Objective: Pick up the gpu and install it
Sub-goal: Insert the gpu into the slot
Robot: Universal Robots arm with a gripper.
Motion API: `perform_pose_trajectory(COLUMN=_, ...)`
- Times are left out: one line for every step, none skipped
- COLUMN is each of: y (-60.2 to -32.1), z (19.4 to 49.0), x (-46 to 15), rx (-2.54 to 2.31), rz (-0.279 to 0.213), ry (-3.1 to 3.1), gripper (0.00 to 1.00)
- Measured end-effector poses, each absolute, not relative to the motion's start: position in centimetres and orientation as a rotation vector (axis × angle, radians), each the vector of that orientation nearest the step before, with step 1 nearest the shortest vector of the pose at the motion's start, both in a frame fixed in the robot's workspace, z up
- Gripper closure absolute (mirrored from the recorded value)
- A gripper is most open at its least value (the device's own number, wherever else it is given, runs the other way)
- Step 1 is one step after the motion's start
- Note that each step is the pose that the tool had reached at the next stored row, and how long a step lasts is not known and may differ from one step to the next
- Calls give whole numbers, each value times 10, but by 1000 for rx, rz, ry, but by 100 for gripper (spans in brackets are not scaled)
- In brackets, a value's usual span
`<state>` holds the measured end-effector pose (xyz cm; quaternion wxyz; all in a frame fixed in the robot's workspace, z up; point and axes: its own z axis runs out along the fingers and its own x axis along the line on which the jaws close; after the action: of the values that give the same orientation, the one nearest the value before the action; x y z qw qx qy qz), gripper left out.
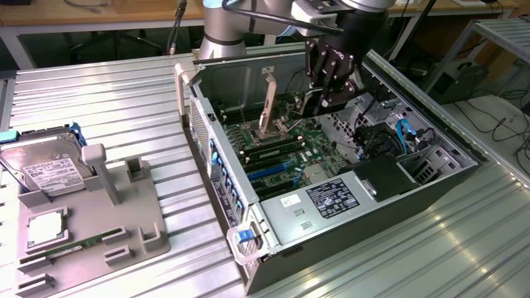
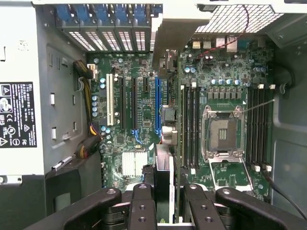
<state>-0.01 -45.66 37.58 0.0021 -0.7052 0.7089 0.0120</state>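
The gpu (image 2: pixel 163 177), a thin dark card seen edge-on, stands clamped upright between the black fingers of the gripper (image 1: pixel 324 102), poised over the green motherboard (image 1: pixel 286 152) inside the open grey metal computer case (image 1: pixel 431 186). On the exterior view's left, a silver hard drive (image 1: pixel 48 164) with a white label leans in a grey moulded holder (image 1: pixel 91 223) on the ribbed metal table (image 1: pixel 108 93).

Arm (image 1: pixel 228 25) is presenting silver-grey cylindrical segments with pale blue joint caps; black cables are running along its upper links. Gripper (image 1: pixel 329 87) is showing matte black linkage construction, its finger links (image 2: pixel 142 206) displaying round pivot screws and rounded outer arms.
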Motion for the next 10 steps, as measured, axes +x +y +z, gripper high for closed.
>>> perform_pose_trajectory(y=-457, z=375, x=0, rx=-2213, rz=38, ry=2224, gripper=72)
perform_pose_trajectory(y=-457, z=375, x=0, rx=-2213, rz=38, ry=2224, gripper=72)
perform_pose_trajectory(y=-457, z=375, x=0, rx=-2212, rz=38, ry=2224, gripper=72)
perform_pose_trajectory(y=-457, z=374, x=0, rx=-2213, rz=38, ry=2224, gripper=72)
perform_pose_trajectory(y=-457, z=374, x=0, rx=-2213, rz=38, ry=2224, gripper=72)
perform_pose_trajectory(y=-457, z=373, x=0, rx=-2213, rz=38, ry=2224, gripper=72)
perform_pose_trajectory(y=-457, z=373, x=0, rx=-2212, rz=38, ry=2224, gripper=72)
perform_pose_trajectory(y=-457, z=372, x=0, rx=-2213, rz=38, ry=2224, gripper=72)
perform_pose_trajectory(y=-457, z=372, x=0, rx=-2213, rz=38, ry=2224, gripper=72)
perform_pose_trajectory(y=-457, z=372, x=0, rx=-2212, rz=38, ry=2224, gripper=72)
